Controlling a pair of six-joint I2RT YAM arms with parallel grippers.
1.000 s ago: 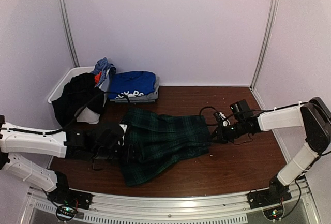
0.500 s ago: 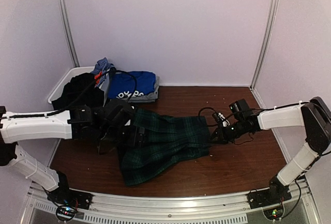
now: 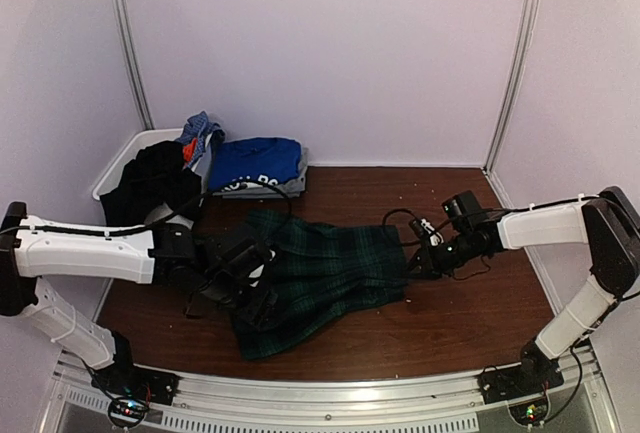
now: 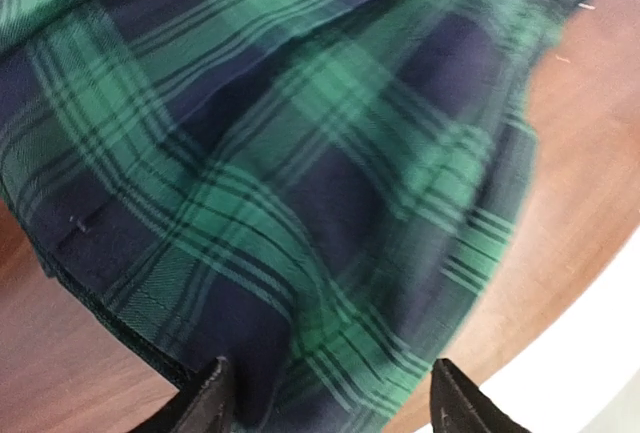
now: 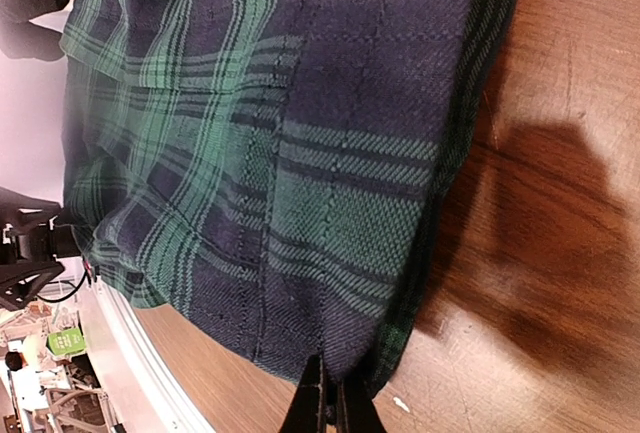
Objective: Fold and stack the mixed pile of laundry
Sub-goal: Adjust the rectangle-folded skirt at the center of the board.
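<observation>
The dark green tartan skirt [image 3: 330, 265] lies spread across the middle of the brown table. My left gripper [image 3: 262, 301] hovers over the skirt's near left part, open. In the left wrist view its fingertips [image 4: 212, 391] stand wide apart above the plaid skirt [image 4: 300, 173] with nothing between them. My right gripper [image 3: 415, 265] is at the skirt's right edge. In the right wrist view the right gripper [image 5: 331, 405] is shut on the hem of the skirt [image 5: 290, 153]. A folded royal-blue T-shirt [image 3: 256, 163] rests at the back.
A white basket [image 3: 122, 158] stands at the back left corner, with black garments [image 3: 150, 188] hanging over its side and a multicoloured piece [image 3: 200, 133] on top. Under the blue T-shirt lies a grey folded piece [image 3: 290, 188]. White walls close in the table on three sides.
My left gripper has opened and let go of the skirt's left edge, then moved right and toward the near edge, over the skirt's front left part. The right arm has stayed put.
</observation>
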